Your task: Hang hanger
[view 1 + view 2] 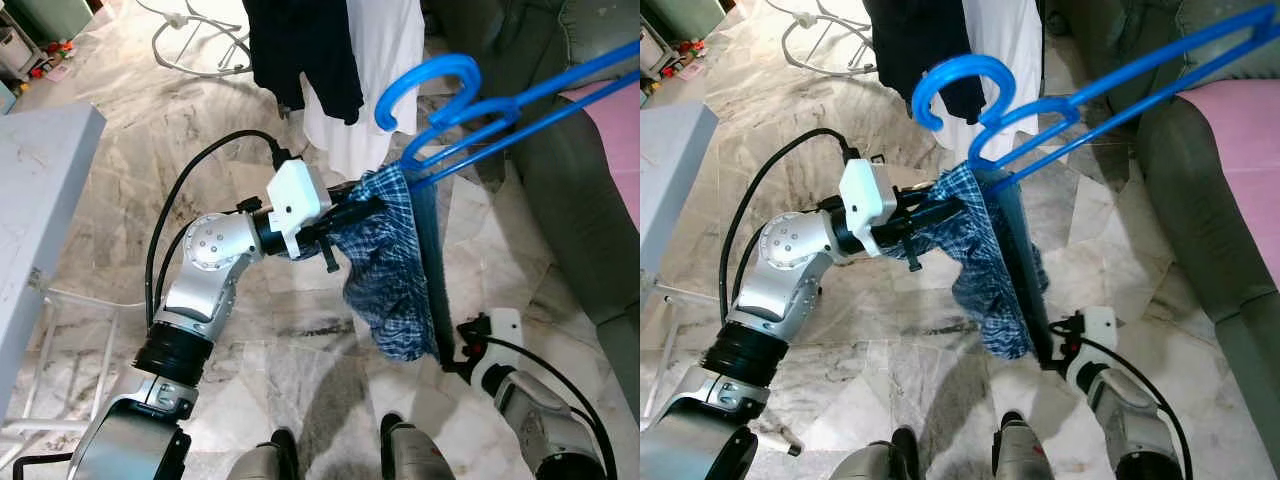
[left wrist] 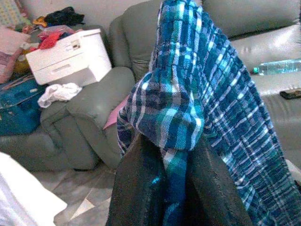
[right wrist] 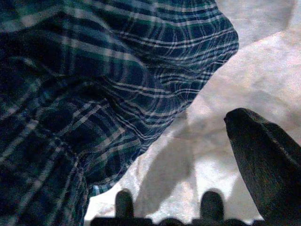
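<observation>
A blue plastic hanger [image 1: 430, 75] hangs in mid-air, its hook uppermost and its bars reaching toward the upper right. A dark waistband slopes down to my right gripper [image 1: 450, 362], which grips its low end. A blue plaid cloth [image 1: 390, 280] hangs from that waistband. My left gripper [image 1: 375, 205] comes in from the left, shut on the cloth's top edge near the hanger's neck. In the left wrist view both fingers [image 2: 141, 188] pinch a fold of plaid cloth [image 2: 178, 108]. The right wrist view has plaid cloth [image 3: 70, 94] and one finger [image 3: 263, 165].
A dark garment [image 1: 300, 50] and a white garment [image 1: 385, 60] hang just behind the hanger. A grey sofa [image 1: 560, 200] with a pink cloth [image 1: 620, 130] runs along the right. A grey table [image 1: 40, 200] stands at the left on marble floor [image 1: 130, 130].
</observation>
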{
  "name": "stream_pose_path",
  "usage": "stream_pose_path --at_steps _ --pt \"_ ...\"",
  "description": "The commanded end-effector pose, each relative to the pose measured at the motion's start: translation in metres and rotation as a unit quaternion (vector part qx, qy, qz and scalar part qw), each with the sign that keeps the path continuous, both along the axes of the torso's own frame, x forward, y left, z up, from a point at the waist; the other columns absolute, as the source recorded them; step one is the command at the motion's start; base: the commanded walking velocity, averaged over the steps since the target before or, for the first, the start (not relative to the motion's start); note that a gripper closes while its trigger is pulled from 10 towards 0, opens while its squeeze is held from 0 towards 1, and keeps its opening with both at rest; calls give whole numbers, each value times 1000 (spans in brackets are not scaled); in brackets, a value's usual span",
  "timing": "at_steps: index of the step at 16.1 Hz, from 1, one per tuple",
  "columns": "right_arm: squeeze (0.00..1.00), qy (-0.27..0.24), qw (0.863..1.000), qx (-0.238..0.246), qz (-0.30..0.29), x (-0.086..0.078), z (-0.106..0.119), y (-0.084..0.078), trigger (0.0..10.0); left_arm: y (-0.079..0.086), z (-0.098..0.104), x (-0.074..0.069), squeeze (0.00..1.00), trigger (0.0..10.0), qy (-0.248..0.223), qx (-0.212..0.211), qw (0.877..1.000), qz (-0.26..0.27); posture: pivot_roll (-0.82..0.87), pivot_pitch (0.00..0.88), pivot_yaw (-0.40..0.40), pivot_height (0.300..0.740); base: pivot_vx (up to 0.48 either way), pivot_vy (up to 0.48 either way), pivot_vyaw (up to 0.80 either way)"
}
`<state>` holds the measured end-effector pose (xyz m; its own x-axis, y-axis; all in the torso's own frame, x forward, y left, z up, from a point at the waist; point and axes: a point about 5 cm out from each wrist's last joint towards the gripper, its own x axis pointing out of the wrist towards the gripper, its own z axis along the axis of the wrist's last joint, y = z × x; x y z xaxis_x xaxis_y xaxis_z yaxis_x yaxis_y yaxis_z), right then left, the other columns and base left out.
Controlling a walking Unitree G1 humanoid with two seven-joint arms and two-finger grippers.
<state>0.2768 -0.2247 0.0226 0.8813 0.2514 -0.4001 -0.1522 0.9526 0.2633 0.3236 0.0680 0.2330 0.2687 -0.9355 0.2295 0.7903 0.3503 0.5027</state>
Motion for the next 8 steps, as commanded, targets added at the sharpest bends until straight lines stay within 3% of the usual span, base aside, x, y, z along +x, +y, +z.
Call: stream_pose_path --at_steps 1,2,4,6,7,8 --pt "0 38 998 -7 -41 -12 -15 -11 0 12 19 2 0 0 -27 -30 999 18 -225 275 138 740 0 0 0" --pt "0 45 993 -20 -108 -13 -16 -31 0 17 20 5 0 0 -27 -25 999 33 -230 275 137 740 0 0 0" --pt "0 20 968 -42 -247 -14 -1 -76 0 24 14 8 0 0 -25 -13 998 54 -241 275 136 740 0 0 0" --pt "0 -29 948 -50 -314 -11 24 -105 0 30 -9 9 0 0 -18 21 997 71 -253 273 136 740 0 0 0" --pt "0 -42 943 -51 -325 -10 31 -111 0 33 -15 9 0 0 -10 23 997 78 -257 273 137 740 0 0 0" --pt "0 -86 931 -57 -350 -5 54 -126 0 39 -30 9 0 0 11 30 995 93 -261 273 137 740 0 0 0"
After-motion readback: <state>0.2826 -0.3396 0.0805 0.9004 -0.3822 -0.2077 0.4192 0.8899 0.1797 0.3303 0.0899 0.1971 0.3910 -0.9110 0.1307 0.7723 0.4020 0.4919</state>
